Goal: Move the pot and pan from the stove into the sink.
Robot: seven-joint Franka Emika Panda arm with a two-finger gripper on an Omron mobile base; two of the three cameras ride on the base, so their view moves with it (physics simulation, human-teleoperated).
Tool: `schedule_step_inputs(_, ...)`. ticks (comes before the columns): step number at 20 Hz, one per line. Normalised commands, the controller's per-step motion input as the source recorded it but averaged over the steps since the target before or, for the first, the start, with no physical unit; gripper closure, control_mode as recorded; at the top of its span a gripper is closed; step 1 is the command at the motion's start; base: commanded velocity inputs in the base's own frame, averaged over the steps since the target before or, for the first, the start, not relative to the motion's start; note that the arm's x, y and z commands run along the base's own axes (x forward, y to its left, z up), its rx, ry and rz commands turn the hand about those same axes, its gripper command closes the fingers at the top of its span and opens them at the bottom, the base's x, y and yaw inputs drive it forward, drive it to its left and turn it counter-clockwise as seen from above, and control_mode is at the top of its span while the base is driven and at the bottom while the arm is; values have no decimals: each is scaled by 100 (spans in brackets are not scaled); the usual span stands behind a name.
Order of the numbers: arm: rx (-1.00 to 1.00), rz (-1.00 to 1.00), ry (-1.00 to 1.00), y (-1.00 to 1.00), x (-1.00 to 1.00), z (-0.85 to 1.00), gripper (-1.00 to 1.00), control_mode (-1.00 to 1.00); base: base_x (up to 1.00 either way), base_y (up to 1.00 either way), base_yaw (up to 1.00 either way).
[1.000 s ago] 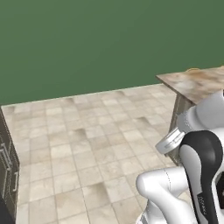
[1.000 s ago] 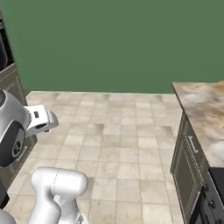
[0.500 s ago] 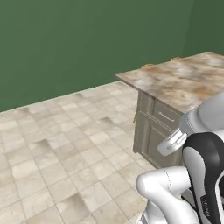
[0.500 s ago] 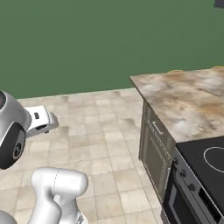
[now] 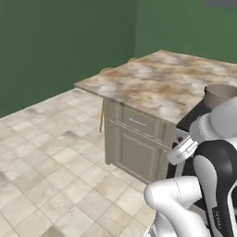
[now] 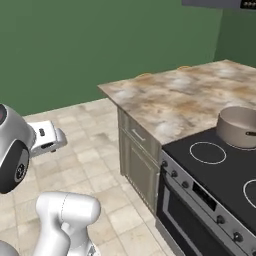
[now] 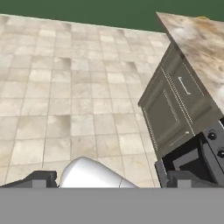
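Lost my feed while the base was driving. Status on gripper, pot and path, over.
Gripper open, empty, over tiled floor. Wide brownish-grey metal stockpot sits on the black glass cooktop, untouched. Marble-topped cabinet stands beside the cooktop; nothing blocking the pot.

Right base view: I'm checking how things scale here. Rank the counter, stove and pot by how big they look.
1. Counter, though the stove is cut off by the frame, so unsure.
2. Stove.
3. Pot, clearly smallest.
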Motion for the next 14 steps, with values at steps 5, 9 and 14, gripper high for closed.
schedule_step_inputs(5,0,0,0,0,0,0,-100,100,4,0,-50)
schedule_step_inputs(9,0,0,0,0,0,0,-100,100,4,-2,-49)
schedule_step_inputs(14,0,0,0,0,0,0,-100,100,4,-4,-48)
